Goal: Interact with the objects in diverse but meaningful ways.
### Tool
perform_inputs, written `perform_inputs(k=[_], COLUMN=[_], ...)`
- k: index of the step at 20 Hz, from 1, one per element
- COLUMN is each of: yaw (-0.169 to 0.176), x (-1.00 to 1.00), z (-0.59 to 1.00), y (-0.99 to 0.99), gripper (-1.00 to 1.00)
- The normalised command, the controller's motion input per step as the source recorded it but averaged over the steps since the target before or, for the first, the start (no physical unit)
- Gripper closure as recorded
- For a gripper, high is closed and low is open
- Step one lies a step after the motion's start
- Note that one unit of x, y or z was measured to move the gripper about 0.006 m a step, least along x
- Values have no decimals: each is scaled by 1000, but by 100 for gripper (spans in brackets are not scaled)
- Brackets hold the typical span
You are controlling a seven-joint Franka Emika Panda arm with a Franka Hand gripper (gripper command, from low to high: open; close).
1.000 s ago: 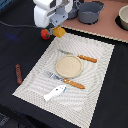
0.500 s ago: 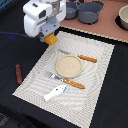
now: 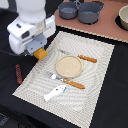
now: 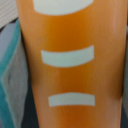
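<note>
The end effector (image 3: 38, 51) grips the bread block (image 3: 40, 53) — above the placemat (image 3: 95, 75).

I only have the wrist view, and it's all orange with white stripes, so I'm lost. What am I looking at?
Observer: That's the bread, which appears to be gripped in the pincer.
Operator: Where is it in the scene?
Observer: At the edge of the mat on the exterior view's left, apart from the plate.
Operator: What's the nearest other toy?
Observer: The sausage. It lies just off the mat's edge on the exterior view's left.
</note>
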Motion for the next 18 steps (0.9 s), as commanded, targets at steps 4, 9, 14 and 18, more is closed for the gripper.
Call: perform_inputs(k=[4,9,14,18], yaw=[15,8,0,0], x=[-623,-382,1,571], z=[-126,584,999,820], y=[163,258,11,-288], gripper=[-100,-100,-100,-100])
